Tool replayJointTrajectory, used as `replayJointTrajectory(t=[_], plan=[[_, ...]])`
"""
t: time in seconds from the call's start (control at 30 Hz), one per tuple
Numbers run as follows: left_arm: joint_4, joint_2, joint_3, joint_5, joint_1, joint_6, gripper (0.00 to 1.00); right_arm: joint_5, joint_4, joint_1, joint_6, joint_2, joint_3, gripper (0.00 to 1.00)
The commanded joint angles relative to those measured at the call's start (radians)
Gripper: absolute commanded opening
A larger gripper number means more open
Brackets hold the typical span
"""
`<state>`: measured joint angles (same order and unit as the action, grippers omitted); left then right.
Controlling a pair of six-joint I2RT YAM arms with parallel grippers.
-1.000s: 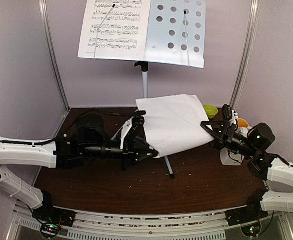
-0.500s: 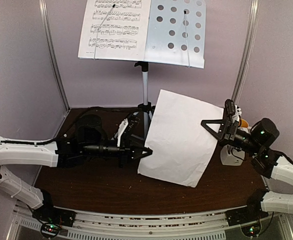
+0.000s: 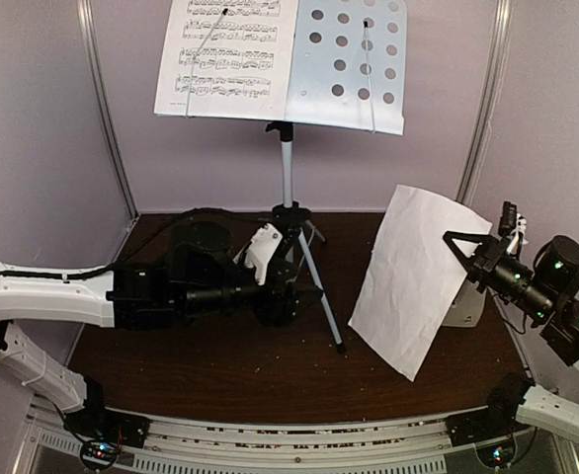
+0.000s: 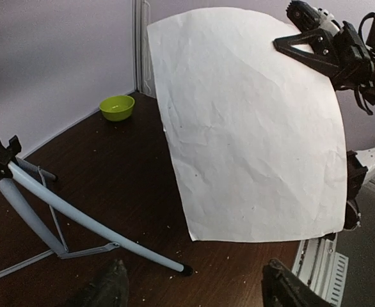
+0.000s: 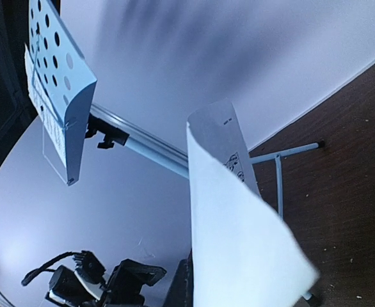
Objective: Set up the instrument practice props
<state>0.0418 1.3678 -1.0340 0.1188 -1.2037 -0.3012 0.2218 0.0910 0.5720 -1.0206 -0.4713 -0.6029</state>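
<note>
Top external: noted page [image 3: 413, 286] upright over counter's [image 3: 220, 365] right side, pinched at its upper edge by right gripper [image 3: 457, 242]. Logged left gripper [image 3: 282, 275] spread, beside stand [image 3: 287, 168] legs; second page [image 3: 228, 54] on stand's left half.

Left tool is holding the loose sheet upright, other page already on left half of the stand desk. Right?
Not the left: the top view shows the right tool holding the loose sheet upright; the left tool is open, off it. The other page is on the left half of the stand desk.
</note>
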Motion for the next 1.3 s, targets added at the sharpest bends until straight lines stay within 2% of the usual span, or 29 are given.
replayJointTrajectory(t=[0.0, 0.17, 0.23, 0.33, 0.43, 0.53, 0.63, 0.77, 1.0, 1.13, 1.2, 1.27], plan=[[0.009, 0.072, -0.116, 0.212, -0.060, 0.009, 0.80, -0.291, 0.270, 0.037, -0.038, 0.049, -0.045, 0.00], [-0.004, 0.198, -0.289, 0.186, -0.122, 0.014, 0.86, -0.432, 0.408, 0.093, -0.150, -0.026, -0.129, 0.00], [-0.012, 0.243, -0.361, 0.153, -0.145, 0.019, 0.86, -0.493, 0.411, 0.141, -0.178, -0.053, -0.151, 0.00], [-0.040, 0.302, -0.444, 0.124, -0.167, 0.022, 0.92, -0.594, 0.405, 0.217, -0.208, -0.096, -0.171, 0.00], [-0.066, 0.333, -0.490, 0.113, -0.175, 0.034, 0.97, -0.671, 0.478, 0.251, -0.225, -0.171, -0.227, 0.00], [-0.191, 0.354, -0.541, 0.095, -0.175, 0.076, 0.98, -0.677, 0.475, 0.258, -0.215, -0.244, -0.244, 0.00], [-0.227, 0.319, -0.473, 0.090, -0.175, 0.083, 0.98, -0.654, 0.388, 0.260, -0.214, -0.291, -0.198, 0.00], [-0.102, 0.232, -0.281, 0.043, -0.175, 0.027, 0.98, -0.605, 0.176, 0.264, -0.251, -0.353, -0.099, 0.00], [-0.037, 0.209, -0.079, 0.137, -0.175, -0.093, 0.98, -0.590, 0.050, 0.310, -0.274, -0.558, -0.162, 0.00], [-0.020, 0.246, -0.076, 0.188, -0.175, -0.063, 0.98, -0.597, 0.014, 0.335, -0.269, -0.648, -0.216, 0.00], [-0.035, 0.258, -0.079, 0.215, -0.174, -0.045, 0.98, -0.619, 0.050, 0.341, -0.259, -0.673, -0.255, 0.00], [-0.039, 0.264, -0.071, 0.196, -0.175, -0.007, 0.98, -0.633, 0.036, 0.341, -0.254, -0.681, -0.263, 0.00]])
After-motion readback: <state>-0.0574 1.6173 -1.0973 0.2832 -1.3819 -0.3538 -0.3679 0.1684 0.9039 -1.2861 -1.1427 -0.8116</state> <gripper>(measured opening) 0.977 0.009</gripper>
